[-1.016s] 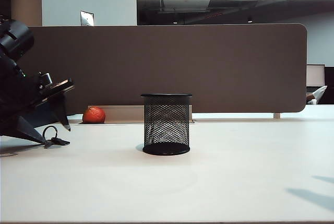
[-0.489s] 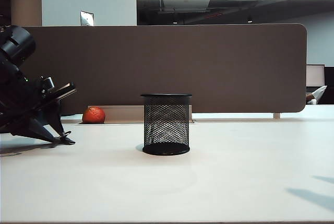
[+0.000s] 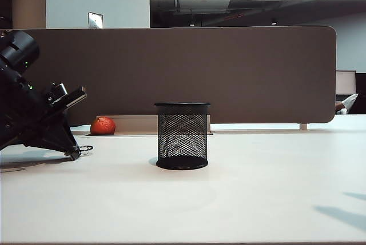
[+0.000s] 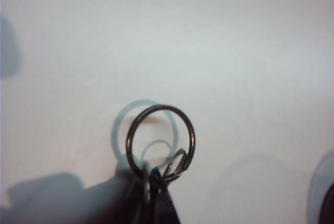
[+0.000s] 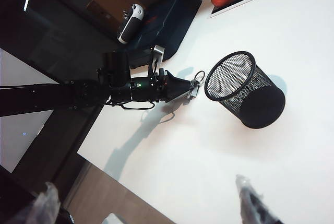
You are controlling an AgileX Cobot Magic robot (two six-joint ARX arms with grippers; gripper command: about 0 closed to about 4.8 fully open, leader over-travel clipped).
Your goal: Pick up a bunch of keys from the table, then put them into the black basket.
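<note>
My left gripper (image 3: 75, 154) is at the table's (image 3: 240, 199) left side, tips low over the surface, shut on the bunch of keys (image 3: 86, 148). In the left wrist view the round metal ring (image 4: 192, 130) juts past the closed fingertips (image 4: 153, 185), casting a shadow just beneath; the keys themselves are hidden between the fingers. The black basket (image 3: 182, 136) stands upright mid-table, to the right of the left gripper. From above, the right wrist view shows the basket (image 5: 242, 88), the keys (image 5: 197, 80) beside its rim and the left gripper (image 5: 183, 88). My right gripper (image 5: 146, 203) hangs high and open, holding nothing.
An orange-red fruit (image 3: 103, 125) lies behind the left gripper by the brown partition (image 3: 229, 73). A dark blue box (image 5: 167, 20) with a white device (image 5: 130, 16) on it sits on the table's back left corner.
The left gripper's jaws closed on the keys that lay between them. Its wrist turned and the tips shifted slightly right, so the ring now pokes out beyond the tips. The right arm stayed still.
</note>
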